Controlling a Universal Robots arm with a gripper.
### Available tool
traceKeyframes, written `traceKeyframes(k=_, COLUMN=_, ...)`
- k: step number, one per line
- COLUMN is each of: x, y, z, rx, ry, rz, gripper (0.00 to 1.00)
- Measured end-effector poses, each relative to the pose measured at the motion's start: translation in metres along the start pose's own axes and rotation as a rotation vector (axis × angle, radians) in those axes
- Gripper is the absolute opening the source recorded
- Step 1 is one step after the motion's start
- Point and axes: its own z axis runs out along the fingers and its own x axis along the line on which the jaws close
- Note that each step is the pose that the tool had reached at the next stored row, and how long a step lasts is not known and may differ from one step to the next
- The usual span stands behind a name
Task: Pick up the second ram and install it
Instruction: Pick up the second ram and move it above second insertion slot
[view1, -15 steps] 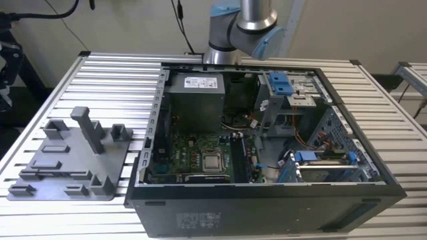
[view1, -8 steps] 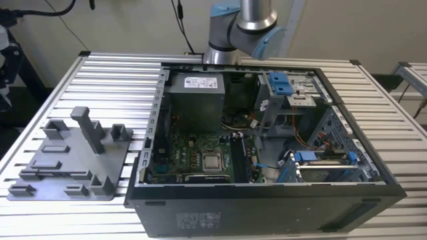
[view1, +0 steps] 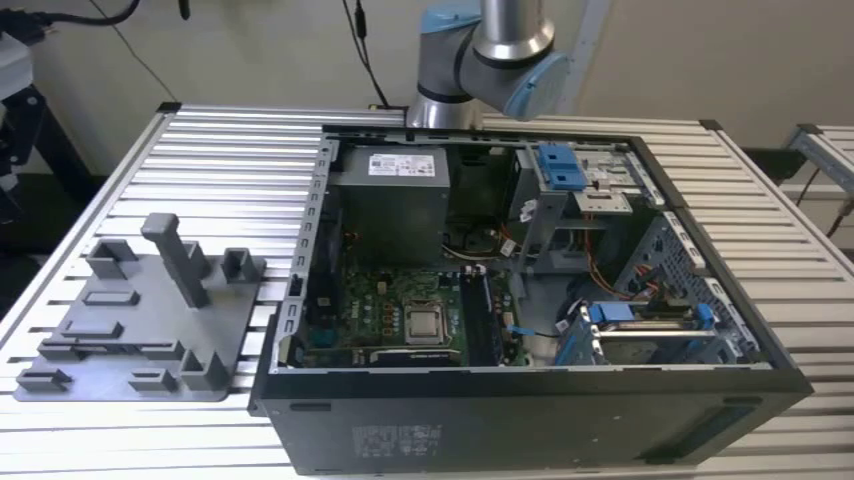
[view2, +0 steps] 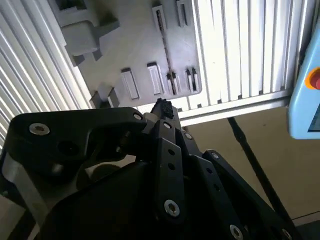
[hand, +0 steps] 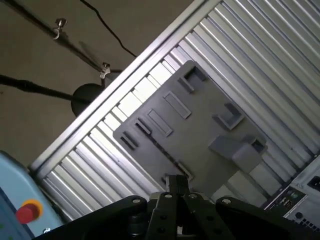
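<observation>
In both wrist views my gripper (view2: 162, 107) (hand: 176, 183) hangs high over the grey plastic tray (view2: 135, 40) (hand: 200, 125). Its black fingertips are pressed together, shut, with nothing showing between them. The tray (view1: 147, 330) lies on the slatted table at the exterior view's left, and its slots hold one thin dark stick. Inside the open computer case (view1: 534, 400), long dark strips (view1: 481, 318) sit in the memory slots beside the processor socket (view1: 424, 325). I cannot tell whether one of them is the second ram. The arm (view1: 487, 50) rises behind the case.
A tall grey post (view1: 180, 260) stands on the tray. The case holds a power supply (view1: 387, 195) and blue drive latches (view1: 563, 165). A light blue pendant with a red button (view2: 307, 95) (hand: 22, 210) hangs off the table edge, near black cables (view2: 250, 155).
</observation>
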Motion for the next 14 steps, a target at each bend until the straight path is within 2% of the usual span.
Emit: traceKeyframes(k=14, x=0.0000, y=0.0000, z=0.0000, rx=-0.0024, ry=0.0128, rz=-0.255, gripper=0.11)
